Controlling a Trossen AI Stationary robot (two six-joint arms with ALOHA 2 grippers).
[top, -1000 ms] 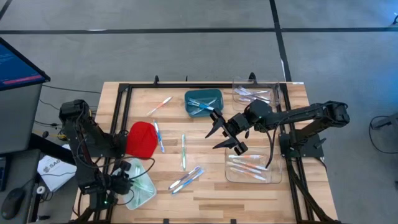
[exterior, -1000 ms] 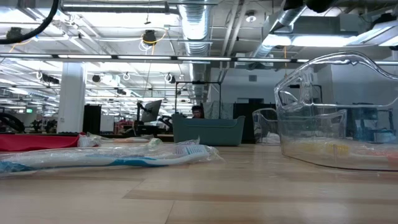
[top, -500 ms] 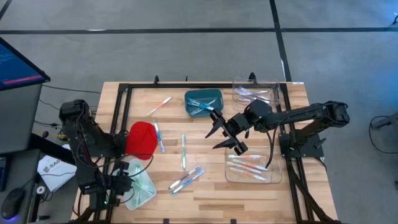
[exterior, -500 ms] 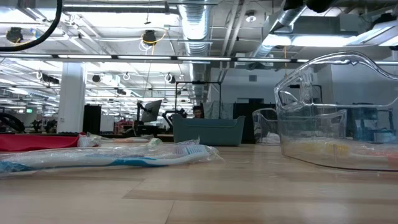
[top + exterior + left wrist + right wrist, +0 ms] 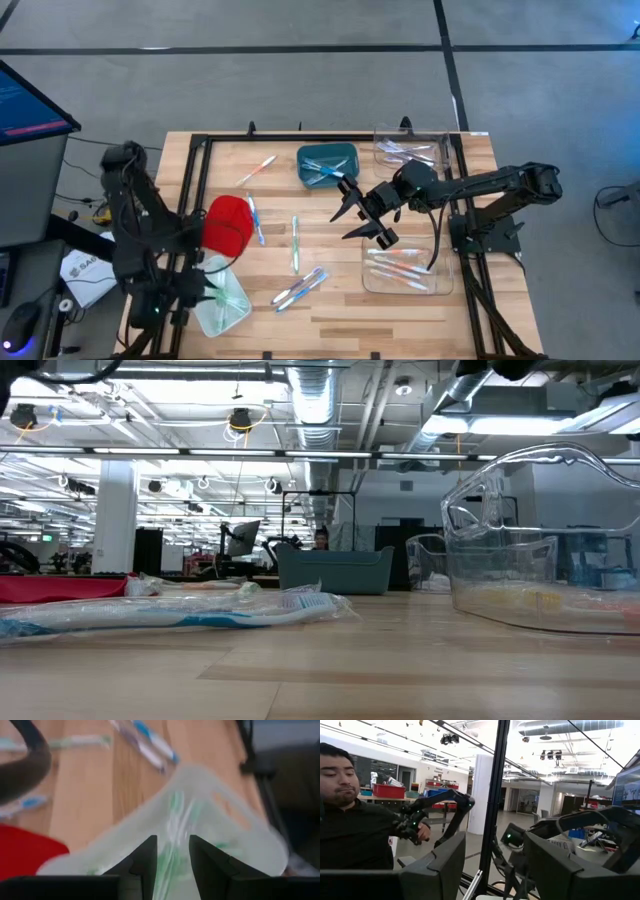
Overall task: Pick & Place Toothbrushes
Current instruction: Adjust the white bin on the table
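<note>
Four bins spread over the wooden surface (image 5: 330, 300): teal plastic bin (image 5: 327, 164) at the back middle, small clear plastic bin (image 5: 411, 149) to its right, big clear plastic bin (image 5: 407, 268) front right, translucent pale-green bin (image 5: 222, 302) front left with the red cloth (image 5: 228, 222) just behind it. Loose toothbrushes (image 5: 296, 288) scattered in between. Left claw (image 5: 171, 852) right above the pale-green bin.
</note>
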